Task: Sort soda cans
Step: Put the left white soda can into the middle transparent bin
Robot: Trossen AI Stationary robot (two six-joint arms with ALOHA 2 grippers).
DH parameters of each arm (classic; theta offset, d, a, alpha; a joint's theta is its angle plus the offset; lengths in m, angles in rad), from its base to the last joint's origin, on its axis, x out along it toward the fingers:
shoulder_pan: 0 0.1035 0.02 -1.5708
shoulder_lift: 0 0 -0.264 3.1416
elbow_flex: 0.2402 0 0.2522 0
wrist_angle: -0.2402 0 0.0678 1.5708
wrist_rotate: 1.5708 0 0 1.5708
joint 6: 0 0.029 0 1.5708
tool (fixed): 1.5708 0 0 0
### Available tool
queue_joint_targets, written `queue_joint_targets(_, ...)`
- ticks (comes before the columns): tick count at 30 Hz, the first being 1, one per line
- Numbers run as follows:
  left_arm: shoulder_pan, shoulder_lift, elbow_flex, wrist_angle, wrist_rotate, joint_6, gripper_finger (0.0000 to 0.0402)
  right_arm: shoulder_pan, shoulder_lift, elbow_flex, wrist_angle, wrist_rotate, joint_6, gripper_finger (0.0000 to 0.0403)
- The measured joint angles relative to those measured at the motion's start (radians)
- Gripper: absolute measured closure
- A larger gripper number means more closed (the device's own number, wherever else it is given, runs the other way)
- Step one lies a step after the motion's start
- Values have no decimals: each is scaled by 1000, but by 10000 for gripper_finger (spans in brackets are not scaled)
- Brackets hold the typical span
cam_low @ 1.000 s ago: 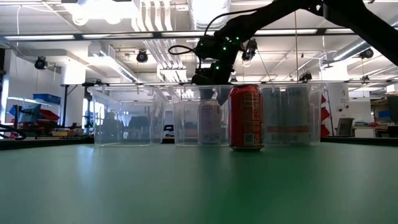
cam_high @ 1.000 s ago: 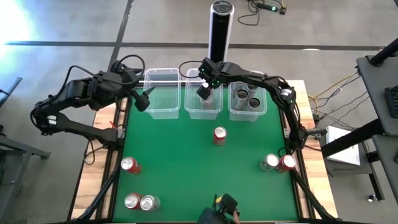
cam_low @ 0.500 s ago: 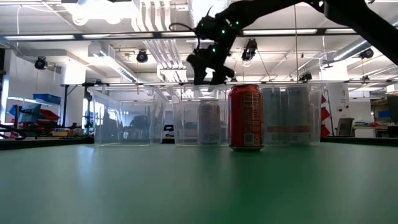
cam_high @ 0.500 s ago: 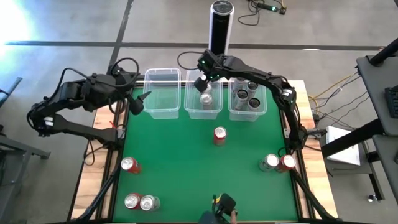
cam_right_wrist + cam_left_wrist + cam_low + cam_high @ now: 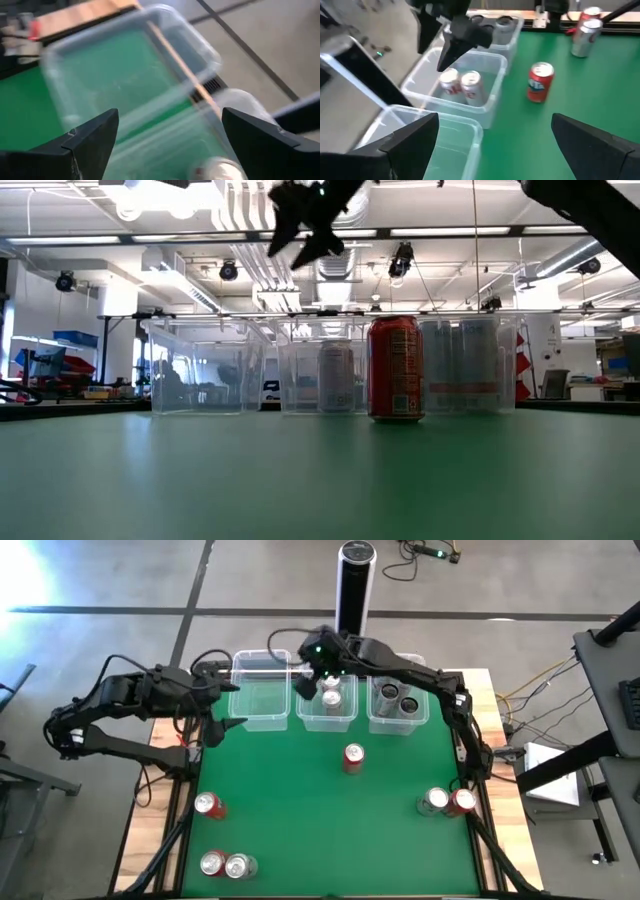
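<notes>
green mat (image 5: 300, 790) w/ wood edging forms the work surface; three clear tubs sit in a row along its far side, and the middle tub (image 5: 327, 712) serves as landmark.

two cans (image 5: 461, 86) w/ silver tops are seen inside the middle tub. several dark grey cans (image 5: 397, 695) fill the tub just right of it; the tub (image 5: 258, 690) to its left looks bare. one red can (image 5: 353, 757) stands upright on the mat just in front of the middle tub. well in front and to the right, a silver and red pair (image 5: 447, 802) stand touching; well in front and to the left, a single red can (image 5: 208, 805) and, farther still, another pair (image 5: 227, 865).

cans are judged light, stiff but dentable, smooth and a bit slippery; best gripped across the mid body, upright, w/ modest squeeze.

right gripper (image 5: 308, 683) is held above the middle tub's left rear corner, fingers spread, nothing held. left gripper (image 5: 225, 722) hangs just left of the left tub's front corner, fingers wide apart, empty.

beyond the tubs a tall black post (image 5: 354, 585) stands on grey floor; a lit workshop w/ ceiling pipes shows behind in the low view.
</notes>
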Motion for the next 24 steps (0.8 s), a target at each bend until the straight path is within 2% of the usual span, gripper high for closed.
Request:
queue_joint_targets(5,-41,44,37,-49,13,-71,32,87,-36,16,-9,9,-15,63)
queue_joint_targets(10,-113,96,86,-88,28,-136,41,156,-107,18,-61,110,-6,71)
queue_joint_targets(12,-157,122,120,-78,30,-143,46,189,-130,18,-96,158,34,75)
queue_joint_targets(19,-311,213,258,-61,29,-118,62,339,-179,5,-164,170,158,95)
queue_joint_targets(24,-419,259,322,-62,28,-182,64,475,-167,-15,-183,197,255,108)
